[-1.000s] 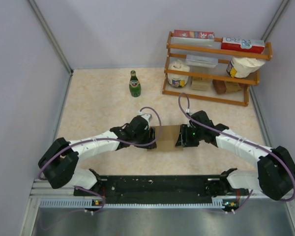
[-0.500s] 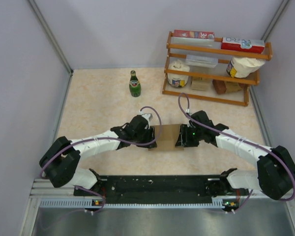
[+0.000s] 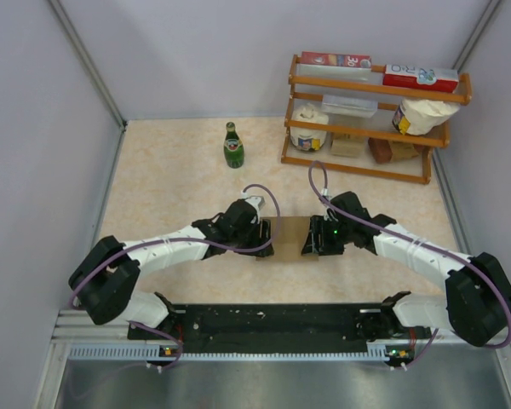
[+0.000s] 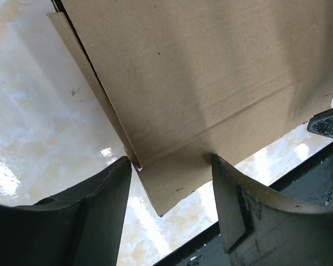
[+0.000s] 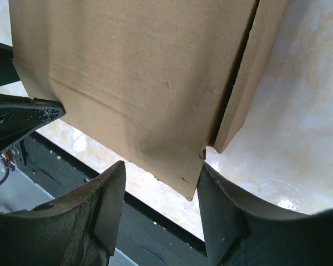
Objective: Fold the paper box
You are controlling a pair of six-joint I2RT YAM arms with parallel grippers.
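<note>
While the worktop [image 3: 162, 179] is carrying the box [image 3: 289, 236] near its middle, the arms are reaching to it from opposite sides. Box is lying as brown cardboard with flaps sticking out. Left gripper [image 4: 171, 166] is straddling a flap corner at its left end, right gripper [image 5: 162, 169] likewise at the right. Jaws are standing apart, can't tell if they're clamping.

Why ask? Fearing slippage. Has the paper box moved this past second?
No. The paper box lies in the same spot, unchanged against the green bottle behind it.
</note>
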